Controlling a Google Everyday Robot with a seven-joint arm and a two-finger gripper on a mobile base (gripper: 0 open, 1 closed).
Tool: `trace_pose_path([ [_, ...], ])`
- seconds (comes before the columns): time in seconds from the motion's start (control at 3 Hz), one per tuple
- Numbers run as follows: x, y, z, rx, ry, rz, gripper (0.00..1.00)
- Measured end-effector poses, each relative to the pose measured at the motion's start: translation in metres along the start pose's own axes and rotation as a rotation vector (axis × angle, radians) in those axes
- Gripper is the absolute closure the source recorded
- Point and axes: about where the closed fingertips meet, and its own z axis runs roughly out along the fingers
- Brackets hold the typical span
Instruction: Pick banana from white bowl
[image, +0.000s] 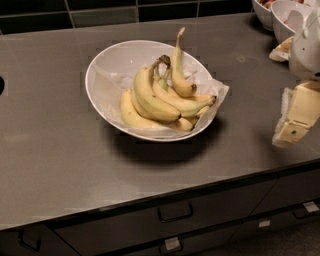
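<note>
The white bowl (107, 70) stands on the grey counter, left of centre, lined with crinkled translucent wrap. It holds a bunch of several yellow bananas. The banana (149, 97) is the thick, strongly curved one on the bunch's front left; its greenish stem rises to a dark brown knob. A slim banana (179, 67) with a long pale stem lies behind it, and paler bananas lie under and to the right. My gripper (292, 125) hangs at the right edge of the view, above the counter, well to the right of the bowl and apart from it, with nothing in it.
Two smaller white bowls (282, 14) with reddish contents stand at the back right corner, behind my arm. A dark tiled wall (100, 12) runs along the back. The counter's front edge (150, 197) has drawers with handles below it.
</note>
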Motion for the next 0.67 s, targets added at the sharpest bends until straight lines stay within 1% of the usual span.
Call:
trace_pose_path([
  [0.33, 0.000, 0.000, 0.000, 0.000, 0.000, 0.000, 0.00],
  [0.67, -0.023, 0.003, 0.001, -0.019, -0.041, -0.011, 0.00],
])
